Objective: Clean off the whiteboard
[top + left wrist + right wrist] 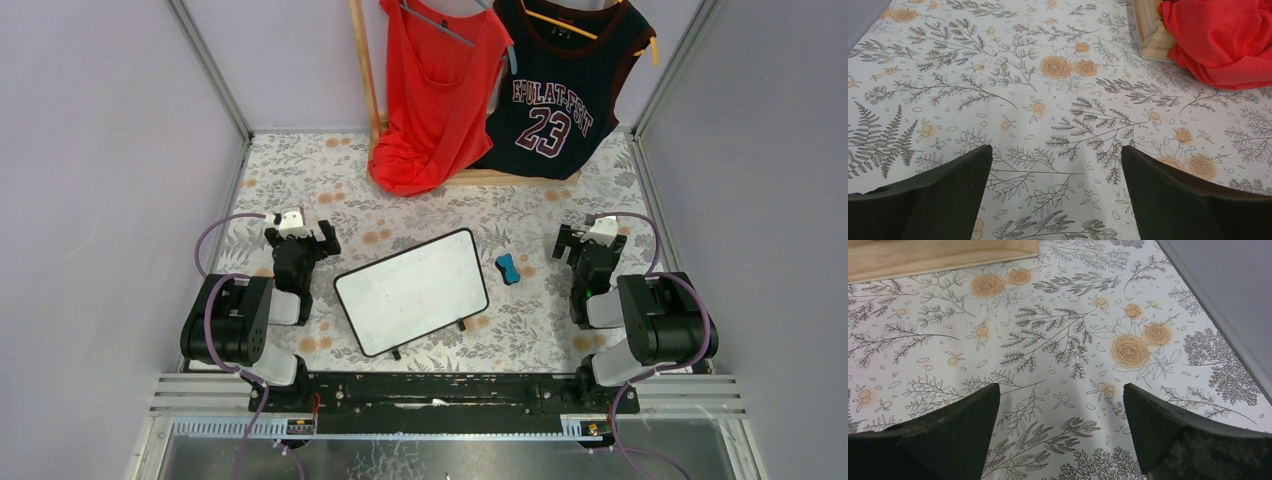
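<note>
floral table (300,170): whiteboard (412,291) lies long axis rising rightward; left gripper (300,238) and right gripper (590,243) spread wide.

Lilac walls (90,150) enclose a floral-patterned table (330,170) with a wooden rack (368,70).

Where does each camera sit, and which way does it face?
Top external: above and behind, looking down on the whiteboard and eraser; left arm and right arm show.
Left wrist: on the left arm, facing the cloth and red shirt; open left tool shows.
Right wrist: on the right arm, facing cloth and wooden base; open right tool shows.
Shared: both wrist views show cloth and wooden base.
</note>
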